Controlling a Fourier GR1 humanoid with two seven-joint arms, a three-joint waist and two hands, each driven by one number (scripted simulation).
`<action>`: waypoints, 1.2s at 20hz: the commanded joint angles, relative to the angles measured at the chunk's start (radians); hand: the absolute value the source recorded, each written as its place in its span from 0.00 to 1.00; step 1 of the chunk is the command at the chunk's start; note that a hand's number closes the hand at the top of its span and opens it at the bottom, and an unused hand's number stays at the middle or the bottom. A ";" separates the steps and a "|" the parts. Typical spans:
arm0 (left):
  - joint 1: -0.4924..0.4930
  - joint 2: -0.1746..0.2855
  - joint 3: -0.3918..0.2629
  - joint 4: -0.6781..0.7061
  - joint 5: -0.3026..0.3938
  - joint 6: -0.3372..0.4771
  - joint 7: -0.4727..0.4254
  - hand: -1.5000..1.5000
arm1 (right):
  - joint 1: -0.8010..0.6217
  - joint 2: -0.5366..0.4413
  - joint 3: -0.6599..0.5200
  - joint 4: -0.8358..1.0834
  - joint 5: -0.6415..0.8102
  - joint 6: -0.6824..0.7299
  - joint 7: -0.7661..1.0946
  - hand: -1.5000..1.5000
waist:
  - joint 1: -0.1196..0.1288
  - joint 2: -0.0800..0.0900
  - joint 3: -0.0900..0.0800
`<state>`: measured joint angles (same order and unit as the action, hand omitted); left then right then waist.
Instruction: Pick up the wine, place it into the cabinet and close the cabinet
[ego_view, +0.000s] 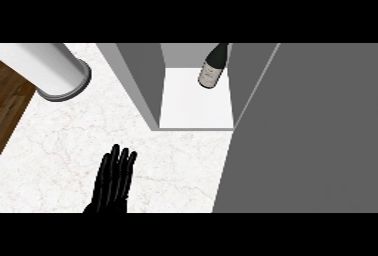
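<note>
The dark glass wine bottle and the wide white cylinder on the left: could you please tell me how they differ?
The dark glass wine bottle is slim with a pale label; the wide white cylinder is plain, far broader, with a grey base ring. The bottle stands inside the open grey cabinet; the cylinder stands outside, on the white marble counter. Both appear upright.

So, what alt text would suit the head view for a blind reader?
A wine bottle sits inside the cabinet, whose grey door stands open at right. The left hand, fingers straight, shows lower left over the marble counter.
</note>
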<state>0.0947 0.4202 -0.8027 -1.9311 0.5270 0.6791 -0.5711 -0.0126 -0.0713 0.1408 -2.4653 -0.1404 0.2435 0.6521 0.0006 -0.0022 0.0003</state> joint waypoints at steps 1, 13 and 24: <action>0.070 0.066 0.017 -0.088 -0.009 -0.033 0.006 0.00 | 0.017 -0.006 0.009 -0.052 -0.109 0.030 0.018 1.00 | 0.003 0.000 0.000; 0.220 0.211 0.300 -0.139 0.167 -0.231 -0.070 0.00 | 0.188 0.038 0.254 -0.113 -0.180 0.034 0.110 1.00 | 0.002 0.000 0.000; 0.355 0.354 0.571 -0.209 0.315 -0.377 -0.011 0.00 | 0.116 0.071 0.689 -0.094 0.117 -0.104 0.117 1.00 | 0.006 -0.007 -0.001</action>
<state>0.3928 0.7119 -0.3349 -2.1092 0.7878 0.3595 -0.6055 0.0999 0.0000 0.6756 -2.4623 -0.0969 0.1929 0.7581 0.0041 -0.0075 -0.0014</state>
